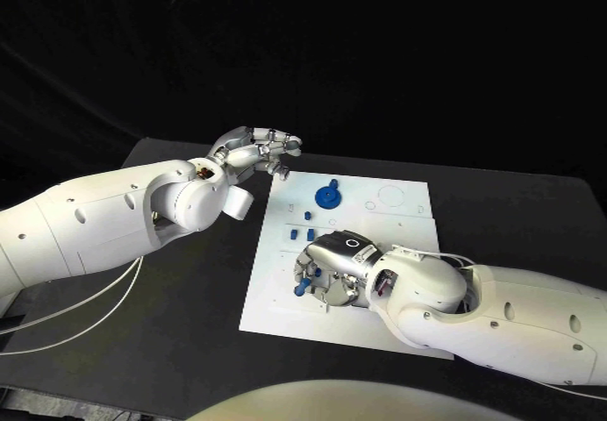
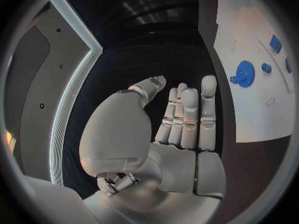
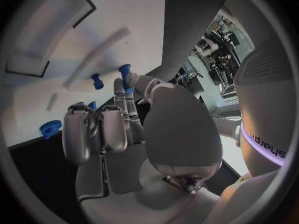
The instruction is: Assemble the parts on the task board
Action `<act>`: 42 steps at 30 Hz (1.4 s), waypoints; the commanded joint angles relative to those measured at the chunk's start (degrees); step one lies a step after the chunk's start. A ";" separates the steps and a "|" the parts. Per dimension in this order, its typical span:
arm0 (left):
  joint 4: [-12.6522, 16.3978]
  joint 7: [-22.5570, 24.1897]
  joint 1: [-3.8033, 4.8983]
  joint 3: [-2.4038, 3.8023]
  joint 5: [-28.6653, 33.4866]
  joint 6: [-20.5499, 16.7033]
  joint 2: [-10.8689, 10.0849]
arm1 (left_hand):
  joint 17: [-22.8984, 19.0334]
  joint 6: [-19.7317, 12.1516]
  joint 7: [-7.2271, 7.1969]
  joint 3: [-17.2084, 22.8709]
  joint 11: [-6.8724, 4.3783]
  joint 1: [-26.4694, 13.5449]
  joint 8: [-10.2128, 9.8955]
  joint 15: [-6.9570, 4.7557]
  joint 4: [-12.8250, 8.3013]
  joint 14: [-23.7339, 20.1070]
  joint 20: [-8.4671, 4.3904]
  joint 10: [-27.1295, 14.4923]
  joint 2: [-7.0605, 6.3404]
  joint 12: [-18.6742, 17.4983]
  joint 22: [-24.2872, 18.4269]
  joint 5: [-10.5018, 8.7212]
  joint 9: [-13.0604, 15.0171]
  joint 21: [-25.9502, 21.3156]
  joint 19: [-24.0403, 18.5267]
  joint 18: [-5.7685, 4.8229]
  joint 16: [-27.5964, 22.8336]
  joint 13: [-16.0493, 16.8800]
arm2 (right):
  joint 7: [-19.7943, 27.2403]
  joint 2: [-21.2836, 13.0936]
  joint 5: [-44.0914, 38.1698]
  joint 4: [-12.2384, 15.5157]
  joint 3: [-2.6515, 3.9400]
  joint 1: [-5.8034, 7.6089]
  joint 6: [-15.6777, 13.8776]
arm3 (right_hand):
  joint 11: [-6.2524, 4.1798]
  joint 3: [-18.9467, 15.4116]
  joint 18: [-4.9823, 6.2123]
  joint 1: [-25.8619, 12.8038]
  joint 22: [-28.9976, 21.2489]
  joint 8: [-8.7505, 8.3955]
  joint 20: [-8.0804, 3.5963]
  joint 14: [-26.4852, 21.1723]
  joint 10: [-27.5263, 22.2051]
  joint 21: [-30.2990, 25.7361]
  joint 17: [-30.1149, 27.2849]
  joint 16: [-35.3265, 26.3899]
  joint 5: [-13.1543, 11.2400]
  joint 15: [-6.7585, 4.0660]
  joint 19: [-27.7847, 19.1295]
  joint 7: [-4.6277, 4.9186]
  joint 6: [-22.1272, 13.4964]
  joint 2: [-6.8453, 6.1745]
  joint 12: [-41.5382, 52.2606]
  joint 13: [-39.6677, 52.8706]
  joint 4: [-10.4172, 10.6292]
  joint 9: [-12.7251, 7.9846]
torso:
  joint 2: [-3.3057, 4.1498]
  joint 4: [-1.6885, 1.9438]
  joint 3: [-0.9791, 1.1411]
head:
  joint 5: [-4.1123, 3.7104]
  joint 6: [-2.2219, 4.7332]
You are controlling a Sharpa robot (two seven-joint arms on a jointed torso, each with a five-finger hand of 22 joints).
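While the left hand point(image 1: 260, 149) is hovering off the far left corner of the white task board point(image 1: 405, 228), fingers straight and holding nothing, the right hand point(image 1: 332, 267) is held above the board, pinching a small blue part point(image 1: 301, 287); a blue gear point(image 1: 329, 194) is lying near the far edge.

White task board point(image 1: 392, 324), blue parts point(image 1: 329, 195), black table point(image 1: 189, 351), silver fingers point(image 2: 187, 114)

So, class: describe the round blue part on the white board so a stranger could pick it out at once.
Find the task board, the white plate in the middle of the black table. Look toward its far end, near the left hand. There lies the round blue part, a disc far larger than the small blue pieces nearer the right hand.
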 commanded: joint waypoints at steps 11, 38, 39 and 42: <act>0.19 0.08 0.02 0.03 0.31 0.90 0.00 | -0.04 -0.41 -0.09 0.16 0.19 -0.37 0.11 0.10 0.02 -0.44 0.28 -0.40 0.16 0.38 -0.04 -0.15 0.05 -0.32 -0.04 1.08 0.07 -0.05 | -1.36 0.85 -1.96 -0.30 -0.27 -0.11 1.16 | 1.34 -3.05 -0.94 -6.08 7.65 -4.70 0.86 0.69 -2.55 -0.97 -0.64 0.00 1.93 0.91 -0.35 1.73 -9.29 -3.89 -2.78 0.58 0.46 0.48 | -0.04 -0.04 -0.04 | -0.08 -0.06; 0.42 0.02 0.01 -0.09 0.32 0.92 -0.47 | -0.21 -0.49 -0.07 0.11 0.22 -0.42 0.20 0.13 0.01 -0.55 0.30 -0.57 0.14 0.46 -0.06 -0.17 0.09 -0.43 0.00 1.08 0.09 -0.05 | 1.03 -15.72 22.54 6.76 0.74 3.75 -13.31 | 0.03 -17.92 -0.46 -3.57 6.87 -2.50 0.08 0.37 3.33 -3.40 -3.04 -1.02 4.40 -0.13 -1.01 0.74 -5.37 -1.63 1.53 5.63 6.36 -1.23 | -0.26 -0.26 -0.12 | -3.34 0.70; 0.46 0.03 0.00 -0.11 0.32 0.90 -0.50 | -0.24 -0.49 -0.07 0.10 0.23 -0.43 0.21 0.13 0.01 -0.57 0.31 -0.59 0.12 0.46 -0.07 -0.18 0.09 -0.44 0.00 1.08 0.08 -0.05 | 0.77 -16.95 24.60 6.95 0.75 4.01 -12.55 | -0.73 -18.46 -0.76 -4.63 7.74 -2.08 -0.52 0.97 5.14 -2.04 -0.82 0.19 4.78 -0.69 -0.24 0.14 -4.79 -1.84 3.64 7.41 7.68 -0.69 | -0.31 -0.33 -0.14 | -3.58 0.69; 0.61 0.05 0.00 -0.18 0.32 0.84 -0.58 | -0.24 -0.49 -0.07 0.10 0.23 -0.43 0.21 0.13 0.01 -0.57 0.31 -0.59 0.12 0.46 -0.07 -0.18 0.09 -0.44 0.00 1.08 0.08 -0.05 | -0.69 -21.16 29.48 7.52 0.62 4.60 -9.64 | -2.20 -20.58 -1.18 -6.09 8.82 -0.99 -1.67 1.49 7.67 -0.50 1.34 1.46 5.49 -1.97 0.62 -1.09 -3.99 -2.44 12.22 15.07 9.56 1.24 | -0.40 -0.59 -0.21 | -4.72 0.79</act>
